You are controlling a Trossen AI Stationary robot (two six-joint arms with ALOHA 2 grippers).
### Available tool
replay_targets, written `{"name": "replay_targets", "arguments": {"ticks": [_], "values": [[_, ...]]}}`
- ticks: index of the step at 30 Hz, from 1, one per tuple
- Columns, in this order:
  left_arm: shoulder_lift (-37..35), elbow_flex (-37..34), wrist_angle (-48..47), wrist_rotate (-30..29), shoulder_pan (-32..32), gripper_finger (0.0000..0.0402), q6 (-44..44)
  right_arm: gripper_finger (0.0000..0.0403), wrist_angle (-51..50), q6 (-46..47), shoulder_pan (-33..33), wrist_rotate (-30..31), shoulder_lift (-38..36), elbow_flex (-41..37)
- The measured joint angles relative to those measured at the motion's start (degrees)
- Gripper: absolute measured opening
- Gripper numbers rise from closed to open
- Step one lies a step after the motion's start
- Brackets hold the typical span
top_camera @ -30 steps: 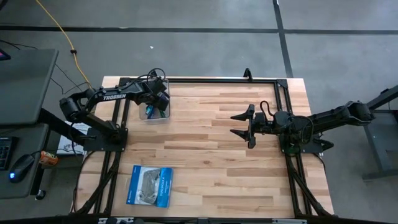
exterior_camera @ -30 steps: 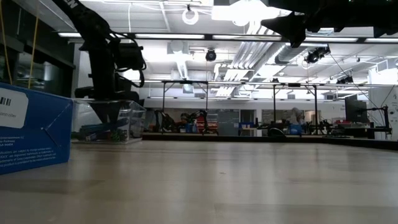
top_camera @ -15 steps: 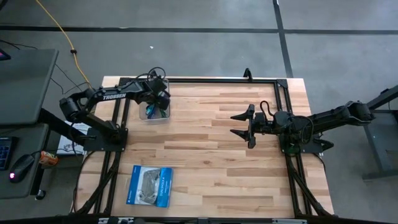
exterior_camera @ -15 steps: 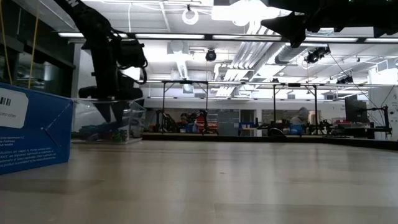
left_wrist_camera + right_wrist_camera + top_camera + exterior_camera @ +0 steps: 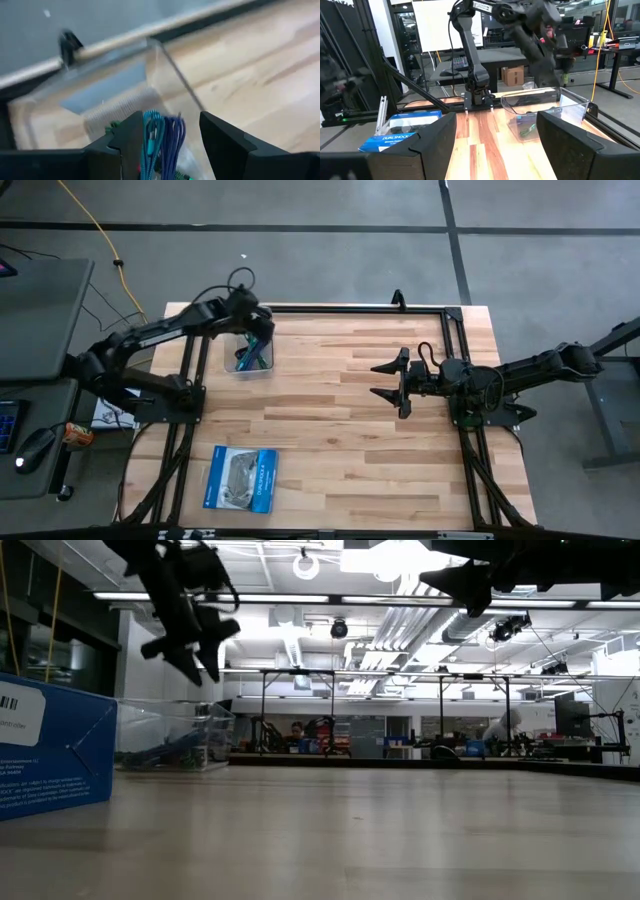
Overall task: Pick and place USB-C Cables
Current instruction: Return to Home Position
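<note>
The USB-C cables lie in a clear container (image 5: 248, 360) at the table's far left: a teal-blue bundle (image 5: 150, 142), a purple one (image 5: 173, 140) and a green one (image 5: 112, 126). They also show in the right wrist view (image 5: 526, 125). My left gripper (image 5: 262, 332) hangs open above the container, slanting down at it, fingers (image 5: 200, 665) clear of its rim and empty. In its wrist view (image 5: 170, 117) the cables show below, between the fingers. My right gripper (image 5: 390, 383) waits open and level over the table's right half.
A blue-and-white flat packet (image 5: 240, 478) lies near the table's front left and stands large in the low view (image 5: 50, 745). A black frame rail (image 5: 350, 308) runs along the table's far edge. Bare wood lies between the container and my right gripper.
My left gripper has risen straight up out of the clear container, mostly in the last half second, and now hangs well above its rim, tipped less steeply. The cables stay in the container. My right gripper has kept still.
</note>
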Motion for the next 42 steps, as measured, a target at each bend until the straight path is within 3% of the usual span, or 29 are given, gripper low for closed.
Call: {"name": "replay_targets", "arguments": {"ticks": [7,17,23,30,33,38,42], "values": [[-9.1,0.0,3.3,-8.0,-1.8,0.0177,0.4,0.0268,-0.2,0.4,0.0,0.0,0.0,0.0],[-11.5,-1.4,11.7,-6.6,-5.4,0.0177,3.0,0.0268,-0.2,0.4,0.0,0.0,0.0,0.0],[-14.2,-10.9,36.1,2.0,-16.2,0.0177,6.4,0.0268,-0.3,0.4,0.0,0.0,0.0,0.0],[-16.8,-23.6,65.3,4.7,-32.7,0.0177,9.0,0.0268,-0.3,0.4,0.0,0.0,0.0,0.0],[-16.7,-26.1,70.3,4.5,-38.9,0.0177,10.9,0.0268,-0.3,0.4,0.0,0.0,0.0,0.0],[-16.7,-26.3,70.5,3.1,-47.7,0.0177,15.6,0.0268,-0.3,0.4,0.0,0.0,0.0,0.0],[-16.3,-26.3,70.2,-4.1,-53.7,0.0177,21.9,0.0268,-0.3,0.4,0.0,0.0,0.0,0.0]]}}
